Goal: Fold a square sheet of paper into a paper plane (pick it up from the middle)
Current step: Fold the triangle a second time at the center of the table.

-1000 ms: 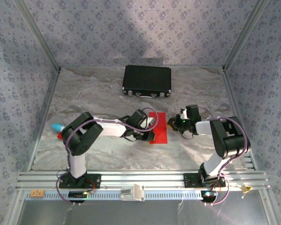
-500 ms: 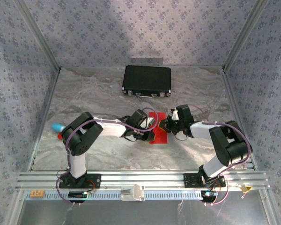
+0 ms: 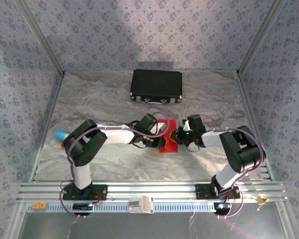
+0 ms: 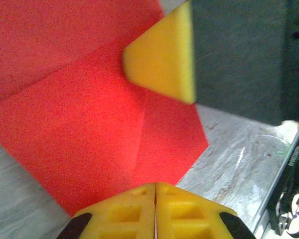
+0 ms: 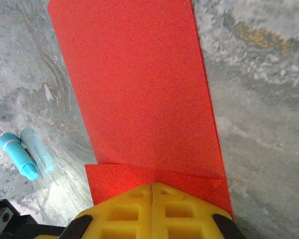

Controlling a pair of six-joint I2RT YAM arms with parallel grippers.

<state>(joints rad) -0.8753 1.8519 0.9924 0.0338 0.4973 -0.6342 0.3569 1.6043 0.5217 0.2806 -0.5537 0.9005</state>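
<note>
The marble table [image 3: 104,99] is closed in by patterned walls [image 3: 149,35] on 3 sides and by a metal rail [image 3: 149,189] at the near edge. A black case [image 3: 156,84] is set by the far wall and a turquoise object [image 3: 60,134] by the left wall. Both are well apart from the centre, so bare surface is left all around the work.

The sheet of paper [image 3: 168,146] is laid flat mid-table, under the tips of the 2 grippers. The left gripper [image 3: 162,133] is set over its left part and the right gripper [image 3: 177,136] over its right part, the 2 just beside each other. On each, the yellow fingers [image 4: 124,214] are closed flat against each other.

The paper is bright red and plain. It is folded into a long strip, with a diagonal crease seen from the left wrist and a small turned-in flap at the right gripper's tips.
</note>
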